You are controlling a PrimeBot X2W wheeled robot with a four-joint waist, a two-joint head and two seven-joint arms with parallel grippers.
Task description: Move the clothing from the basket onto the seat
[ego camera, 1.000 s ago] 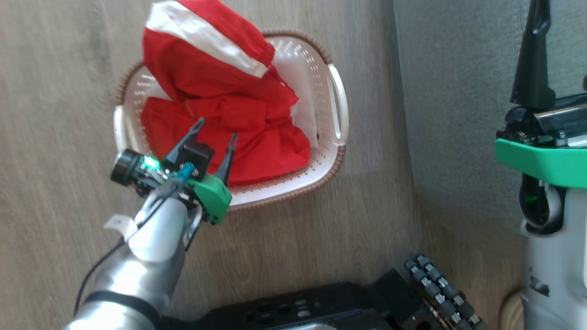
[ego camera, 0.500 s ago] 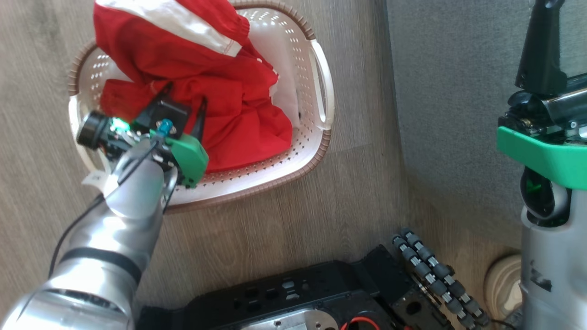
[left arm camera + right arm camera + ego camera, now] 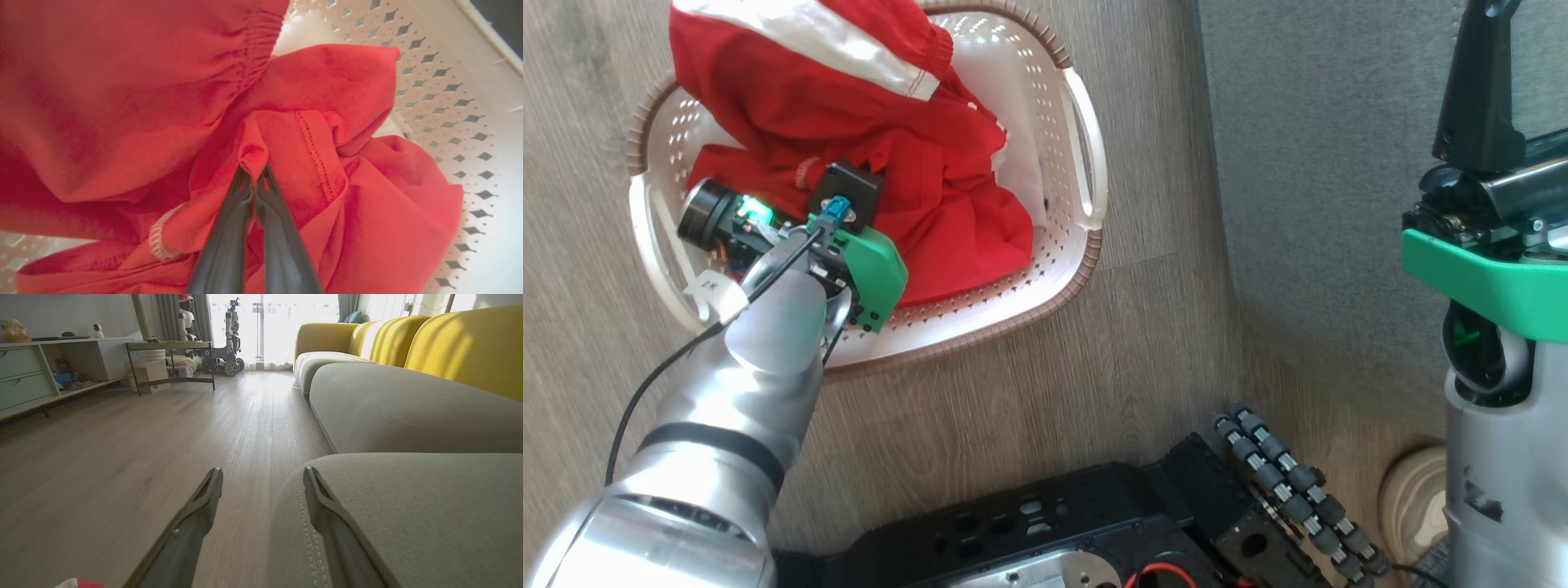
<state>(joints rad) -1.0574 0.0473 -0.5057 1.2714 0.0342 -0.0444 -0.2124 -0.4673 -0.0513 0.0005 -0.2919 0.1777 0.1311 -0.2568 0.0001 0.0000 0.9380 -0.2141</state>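
Left gripper (image 3: 254, 171), open before, now pinched shut on a thin clothing (image 3: 122, 102) fold mid-frame; shallow bite may slip, or tangle drags basket (image 3: 1086, 163).

We are viewing a pale wood-plank floor (image 3: 1029, 384). The basket (image 3: 1086, 147) is standing directly on it, the grey seat (image 3: 1323, 204) is resting just beside the basket, and the robot's black wheeled base (image 3: 1054, 523) is sitting near both.
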